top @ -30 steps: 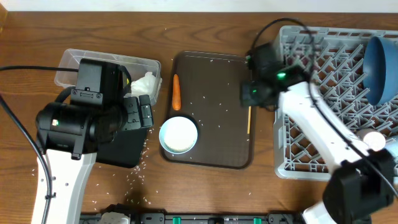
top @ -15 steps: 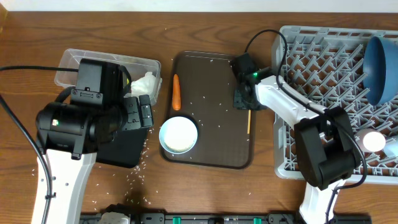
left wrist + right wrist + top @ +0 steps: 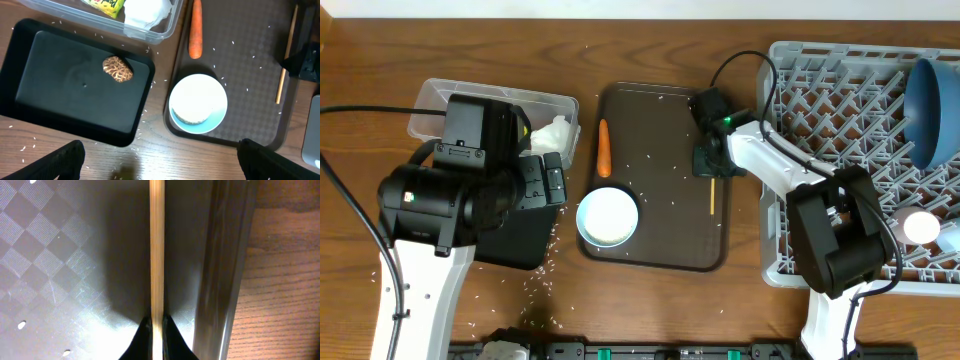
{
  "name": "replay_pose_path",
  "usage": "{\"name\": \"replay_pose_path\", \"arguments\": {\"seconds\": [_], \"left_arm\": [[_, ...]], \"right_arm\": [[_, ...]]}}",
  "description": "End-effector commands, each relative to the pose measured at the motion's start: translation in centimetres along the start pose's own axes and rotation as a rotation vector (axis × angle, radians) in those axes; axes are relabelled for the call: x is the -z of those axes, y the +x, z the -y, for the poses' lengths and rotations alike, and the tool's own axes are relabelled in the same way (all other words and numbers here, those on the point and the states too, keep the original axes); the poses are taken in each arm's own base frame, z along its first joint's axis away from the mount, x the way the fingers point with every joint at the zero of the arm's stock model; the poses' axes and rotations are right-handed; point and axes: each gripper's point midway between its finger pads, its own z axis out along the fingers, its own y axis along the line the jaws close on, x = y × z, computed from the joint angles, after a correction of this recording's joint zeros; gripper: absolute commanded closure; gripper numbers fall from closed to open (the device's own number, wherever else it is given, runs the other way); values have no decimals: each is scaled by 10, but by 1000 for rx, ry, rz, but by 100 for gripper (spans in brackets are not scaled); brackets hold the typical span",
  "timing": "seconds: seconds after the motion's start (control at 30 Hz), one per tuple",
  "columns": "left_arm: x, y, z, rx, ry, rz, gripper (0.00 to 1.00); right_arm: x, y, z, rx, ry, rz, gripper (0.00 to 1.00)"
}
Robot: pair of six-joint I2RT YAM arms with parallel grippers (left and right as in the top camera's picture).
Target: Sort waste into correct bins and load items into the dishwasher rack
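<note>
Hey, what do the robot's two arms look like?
Left arm and right arm: white links, boxy black joints, each with a small green light and a thin black cable. Gripper fingers are black and taper to points.

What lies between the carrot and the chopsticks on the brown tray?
Between carrot and chopsticks, only bare brown tray with scattered rice grains; overhead view shows it.

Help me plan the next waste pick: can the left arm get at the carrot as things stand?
Probably yes. The carrot lies bare on the brown tray, apart from the white bowl, and the left claw hangs open above with nothing between. The right claw is over at the chopsticks.
</note>
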Motion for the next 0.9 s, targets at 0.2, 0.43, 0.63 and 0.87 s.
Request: {"name": "replay_pose_path", "arguments": {"seconds": [0.2,0.43,0.63,0.87], "left_arm": [[2,-3,-2,-6,-10,13,2],[2,-3,-2,-5,-10,13,2],[2,-3,-2,-5,-10,13,2],[2,-3,-2,-5,-10,12,2]], "right_arm": [[72,-20,-10,125,-136,132,99],[173,-35,29,140,-122,356,99],[191,-32,109,7,-9,343,99],[144,-17,134,-24,8,181,99]]}}
